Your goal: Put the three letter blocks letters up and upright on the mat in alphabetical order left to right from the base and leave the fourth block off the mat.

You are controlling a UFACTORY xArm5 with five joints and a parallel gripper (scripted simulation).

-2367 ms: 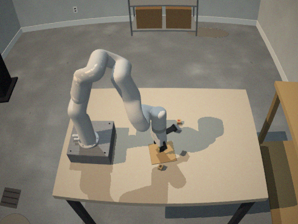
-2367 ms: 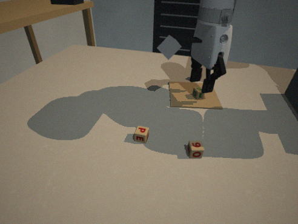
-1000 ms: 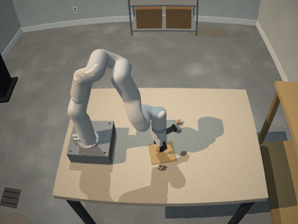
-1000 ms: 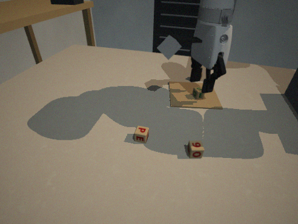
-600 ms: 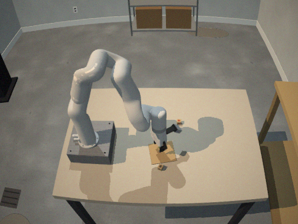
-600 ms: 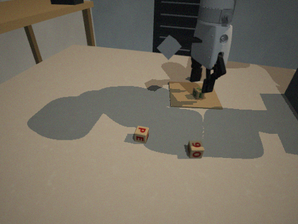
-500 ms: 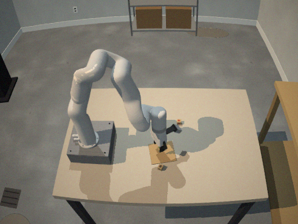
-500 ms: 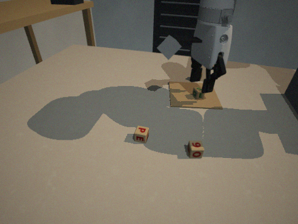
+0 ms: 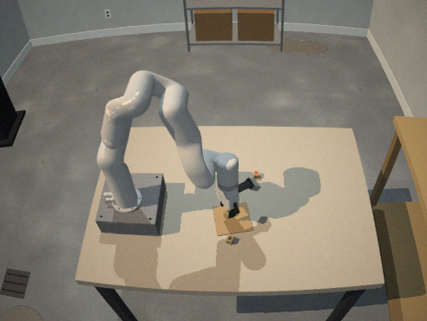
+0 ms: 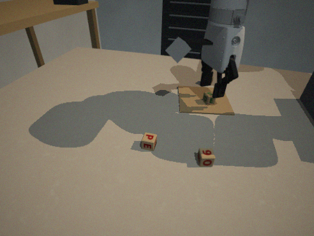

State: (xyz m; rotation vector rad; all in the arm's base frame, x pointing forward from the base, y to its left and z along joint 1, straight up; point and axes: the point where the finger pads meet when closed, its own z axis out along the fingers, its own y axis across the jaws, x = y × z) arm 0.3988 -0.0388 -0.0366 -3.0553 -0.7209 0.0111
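Note:
The tan mat (image 10: 205, 99) lies flat on the table and also shows in the top view (image 9: 233, 218). A wooden block with a green letter (image 10: 209, 97) rests on the mat; I cannot read the letter. My gripper (image 10: 213, 88) stands low over the mat, open, with one finger on each side of this block. It also shows in the top view (image 9: 232, 211). A block with a red P on top (image 10: 149, 141) and a block with a red 9 on top (image 10: 205, 157) lie on the table off the mat. I see a fourth block just past the mat's near edge in the top view.
The top view shows two small blocks off the mat, one just past its near edge (image 9: 230, 239) and one beyond its far side (image 9: 257, 175). The robot base (image 9: 130, 210) stands at the table's left. A wooden side table (image 9: 410, 173) stands to the right.

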